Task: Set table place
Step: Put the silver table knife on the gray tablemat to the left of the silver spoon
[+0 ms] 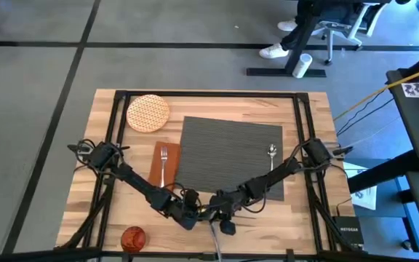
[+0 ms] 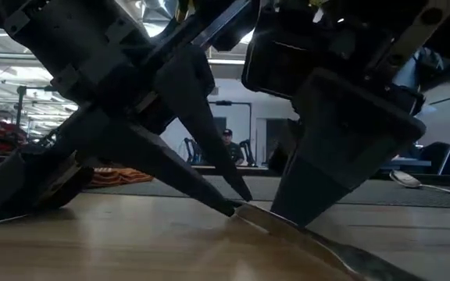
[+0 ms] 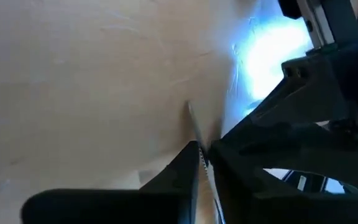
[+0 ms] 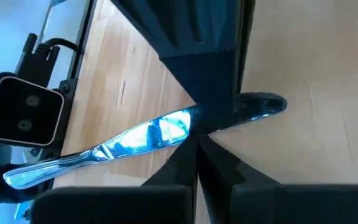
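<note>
Silver knife (image 4: 148,138), two claws (image 1: 208,212).

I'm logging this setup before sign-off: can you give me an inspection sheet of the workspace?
Surface: light-wood plank table, black rails.
Job's things: dark grey ribbed placemat; silver spoon on it; silver fork on brown napkin; orange-patterned round plate off the mat; orange cup at near edge; silver knife held between the grippers.
Clutter: black Netgear box at near right corner, outside the rail.
Grippers: left gripper and right gripper both at the knife, near edge.
Cables: along both arms.
Surroundings: person, chair beyond the table.
</note>
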You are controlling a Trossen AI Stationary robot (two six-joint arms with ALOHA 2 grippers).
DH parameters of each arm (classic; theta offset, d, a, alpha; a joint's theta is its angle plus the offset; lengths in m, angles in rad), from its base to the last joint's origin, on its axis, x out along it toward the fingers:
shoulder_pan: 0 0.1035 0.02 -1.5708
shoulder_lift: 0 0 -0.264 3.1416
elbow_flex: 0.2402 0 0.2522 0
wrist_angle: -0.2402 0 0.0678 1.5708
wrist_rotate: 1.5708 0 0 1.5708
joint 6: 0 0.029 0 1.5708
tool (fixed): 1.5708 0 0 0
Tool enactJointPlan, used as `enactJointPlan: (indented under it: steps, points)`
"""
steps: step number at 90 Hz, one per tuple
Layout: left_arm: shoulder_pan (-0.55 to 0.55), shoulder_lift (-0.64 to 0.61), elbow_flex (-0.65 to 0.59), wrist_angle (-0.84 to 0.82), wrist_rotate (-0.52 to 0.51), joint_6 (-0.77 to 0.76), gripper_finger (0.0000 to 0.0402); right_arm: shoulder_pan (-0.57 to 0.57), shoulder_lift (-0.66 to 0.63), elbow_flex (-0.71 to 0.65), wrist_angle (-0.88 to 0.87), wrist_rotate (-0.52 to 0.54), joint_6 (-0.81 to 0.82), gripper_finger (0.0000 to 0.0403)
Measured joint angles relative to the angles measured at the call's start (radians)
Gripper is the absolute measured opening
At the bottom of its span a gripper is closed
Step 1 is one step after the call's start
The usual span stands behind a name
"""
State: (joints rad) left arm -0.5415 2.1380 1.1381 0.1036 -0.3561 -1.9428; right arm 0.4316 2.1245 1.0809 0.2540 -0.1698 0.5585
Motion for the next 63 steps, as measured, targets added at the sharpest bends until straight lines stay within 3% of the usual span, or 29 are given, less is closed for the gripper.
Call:
enactJointPlan:
  steps: [35,63]
  points:
    - [0.002,0.0,-0.002,0.007,-0.002,0.009,0.0065,-0.002,0.013,0.0,0.045,0.022,-0.023,0.0]
    - [0.006,0.0,-0.002,-0.002,0.013,0.035,0.0003,-0.003,0.02,0.0,0.056,0.02,-0.035,0.0]
